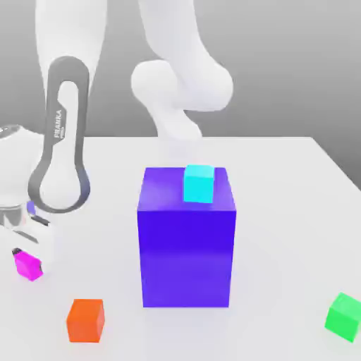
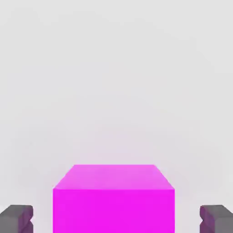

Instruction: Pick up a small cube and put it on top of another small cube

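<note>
My gripper (image 2: 116, 219) stands open astride the magenta cube (image 2: 113, 211), a gap at either side, nothing gripped. The big blue block (image 1: 186, 257) carries the cyan cube (image 1: 199, 184); magenta sits low at the exterior view's left. I judge this the grasp step: close squarely, then lift.

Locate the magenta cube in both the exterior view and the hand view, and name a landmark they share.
Exterior view: the magenta cube is low at the exterior view's left, at the gripper.
Hand view: the same cube lies between the two fingertips.
Shared landmark: the gripper's dark fingertips, beside the cube.
</note>
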`<state>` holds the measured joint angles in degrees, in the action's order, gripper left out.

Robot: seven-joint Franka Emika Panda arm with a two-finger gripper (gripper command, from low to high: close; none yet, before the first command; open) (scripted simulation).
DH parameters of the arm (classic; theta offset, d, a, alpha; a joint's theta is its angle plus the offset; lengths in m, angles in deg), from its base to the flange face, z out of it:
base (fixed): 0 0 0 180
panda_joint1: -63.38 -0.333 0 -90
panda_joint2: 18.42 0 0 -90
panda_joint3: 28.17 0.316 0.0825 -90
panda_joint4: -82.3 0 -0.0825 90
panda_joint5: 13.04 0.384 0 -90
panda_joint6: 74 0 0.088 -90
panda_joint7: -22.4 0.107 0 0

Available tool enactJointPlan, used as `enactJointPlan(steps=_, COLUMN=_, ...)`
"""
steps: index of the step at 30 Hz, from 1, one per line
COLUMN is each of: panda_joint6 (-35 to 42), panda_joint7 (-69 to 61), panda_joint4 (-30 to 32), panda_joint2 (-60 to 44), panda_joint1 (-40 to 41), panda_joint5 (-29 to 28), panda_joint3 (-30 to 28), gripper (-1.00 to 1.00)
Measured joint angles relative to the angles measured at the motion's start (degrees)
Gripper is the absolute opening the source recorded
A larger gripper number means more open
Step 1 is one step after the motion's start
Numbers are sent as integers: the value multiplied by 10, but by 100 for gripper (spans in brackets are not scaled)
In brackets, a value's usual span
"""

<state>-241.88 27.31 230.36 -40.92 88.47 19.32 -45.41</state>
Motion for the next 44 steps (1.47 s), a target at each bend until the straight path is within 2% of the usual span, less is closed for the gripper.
enactJointPlan(steps=5, panda_joint6=1, panda_joint7=2, panda_joint4=0, panda_joint2=1, panda_joint1=0, panda_joint5=-2, panda_joint3=0, gripper=-100)
enactJointPlan(steps=12, panda_joint6=60, panda_joint7=97, panda_joint4=28, panda_joint2=92, panda_joint1=-82, panda_joint5=-127, panda_joint3=-109, gripper=-100)
enactJointPlan(steps=14, panda_joint6=78, panda_joint7=122, panda_joint4=32, panda_joint2=116, panda_joint1=-101, panda_joint5=-164, panda_joint3=-122, gripper=-100)
enactJointPlan(steps=24, panda_joint6=140, panda_joint7=100, panda_joint4=-35, panda_joint2=117, panda_joint1=-275, panda_joint5=-248, panda_joint3=38, gripper=-100)
enactJointPlan(steps=34, panda_joint6=181, panda_joint7=80, panda_joint4=-77, panda_joint2=124, panda_joint1=-426, panda_joint5=-314, panda_joint3=179, gripper=-100)
enactJointPlan(steps=38, panda_joint6=161, panda_joint7=77, panda_joint4=-114, panda_joint2=70, panda_joint1=-492, panda_joint5=-351, panda_joint3=227, gripper=-100)
enactJointPlan(steps=39, panda_joint6=144, panda_joint7=79, panda_joint4=-129, panda_joint2=39, panda_joint1=-510, panda_joint5=-366, panda_joint3=232, gripper=100)
enactJointPlan(steps=44, panda_joint6=144, panda_joint7=79, panda_joint4=-129, panda_joint2=39, panda_joint1=-510, panda_joint5=-366, panda_joint3=232, gripper=100)
